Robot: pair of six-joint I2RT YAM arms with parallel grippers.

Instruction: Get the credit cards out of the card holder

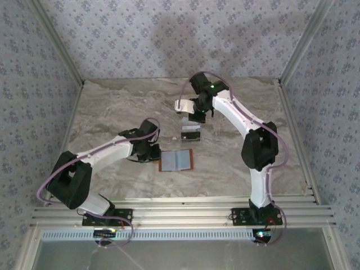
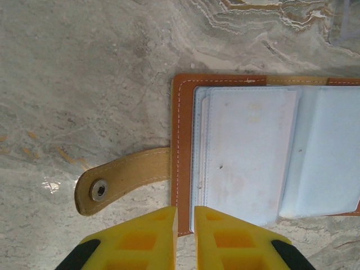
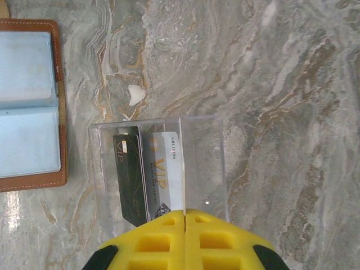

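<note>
Note the card holder [image 1: 177, 160] lying open and flat near the middle of the table [image 1: 112, 112]. The left gripper [image 2: 185, 211] sits over its left edge with the jaws nearly together. You cannot tell whether it clamps the edge. Just beyond the holder, a clear box [image 3: 202, 163] contains the dark card [image 3: 130, 174] and the white card [image 3: 167, 169]. The right gripper [image 3: 185, 212] is clenched well above the table, with nothing in its grasp.

soft even light; blurry shadows on back wall [image 1: 169, 34], small glare on table [image 3: 10, 216].
</note>
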